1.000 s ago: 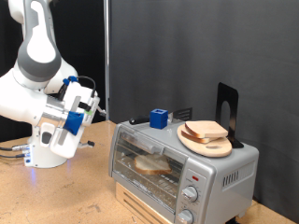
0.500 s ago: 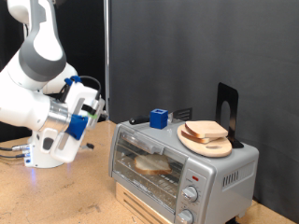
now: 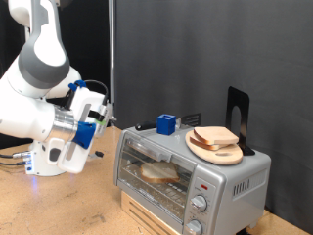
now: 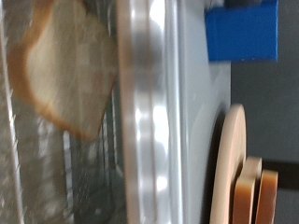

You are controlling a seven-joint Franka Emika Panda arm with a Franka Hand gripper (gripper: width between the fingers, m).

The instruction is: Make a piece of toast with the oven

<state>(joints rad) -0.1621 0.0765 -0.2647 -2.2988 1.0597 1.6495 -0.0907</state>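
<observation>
The silver oven (image 3: 233, 179) stands at the exterior view's right with its glass door shut. A slice of pale bread, the piece of toast (image 3: 159, 173), lies on the rack inside, seen through the glass. It also shows in the wrist view (image 4: 64, 70) behind the door glass, next to the oven's metal top edge (image 4: 149, 121). My gripper (image 3: 101, 118) hangs in the air to the left of the oven, a short way from its upper left corner, pointing at it. Nothing shows between its fingers. The fingers do not show in the wrist view.
On the oven's top sit a round wooden plate (image 3: 213, 151) with other bread (image 3: 214, 136), a blue block (image 3: 166, 124) and a black stand (image 3: 238, 113). Plate (image 4: 231, 163) and block (image 4: 241, 33) show in the wrist view. Two knobs (image 3: 199, 204) are at the oven's front right. The oven rests on a wooden base (image 3: 147, 210).
The gripper has moved to the right, closer to the oven's upper left corner, and turned more towards it. The oven, the bread and the plate have not moved.
</observation>
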